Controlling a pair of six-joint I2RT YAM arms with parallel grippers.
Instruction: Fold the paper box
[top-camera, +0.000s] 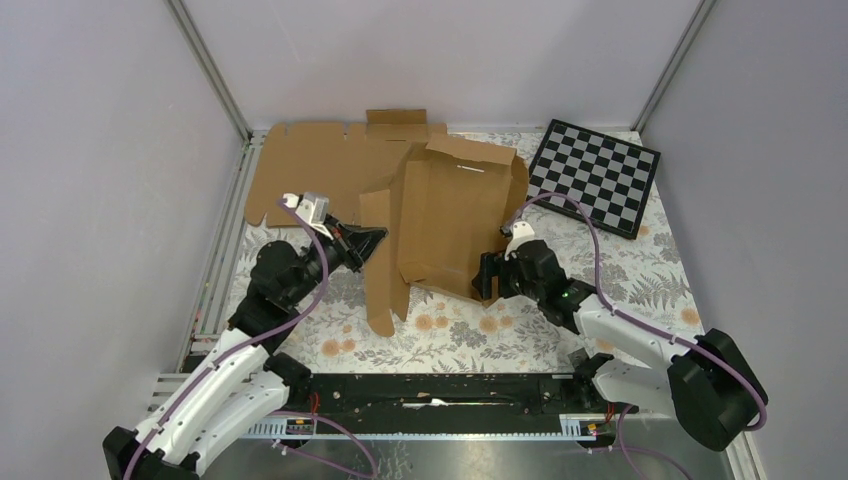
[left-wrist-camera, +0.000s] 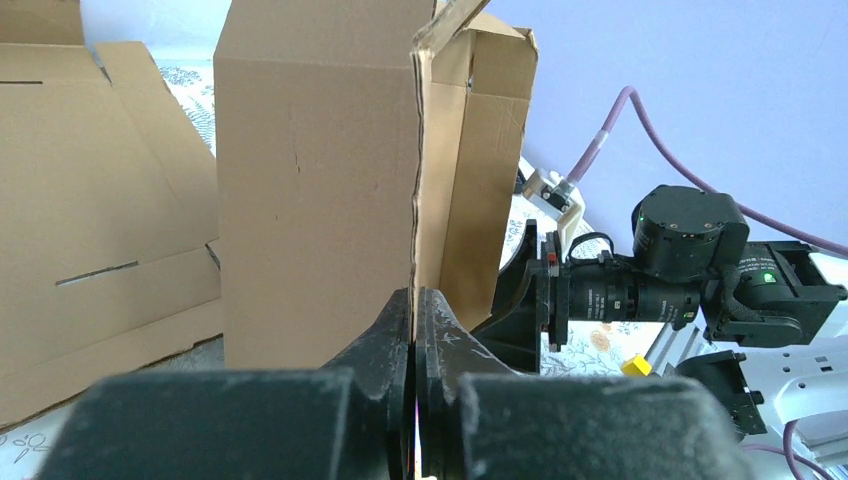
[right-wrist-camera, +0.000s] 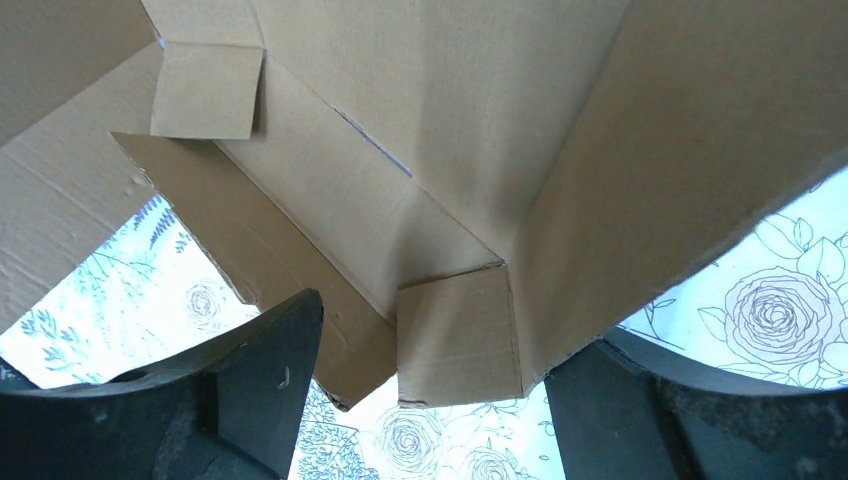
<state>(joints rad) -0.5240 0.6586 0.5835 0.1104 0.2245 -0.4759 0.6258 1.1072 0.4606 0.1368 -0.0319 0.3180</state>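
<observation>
Left claw up close, pinched together on the left wall's edge of the paper box. The box sits half-formed mid worktop, long axis near to far. Right claw, jaws apart, straddles its near right corner, so that arm looks nearest.

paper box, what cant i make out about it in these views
Top view: whether the right gripper touches the paper box; the box's edge hides the contact.
Left wrist view: the box's far side, blocked by its near panel.
Right wrist view: the box's outline, cut off by the frame edges.
</observation>
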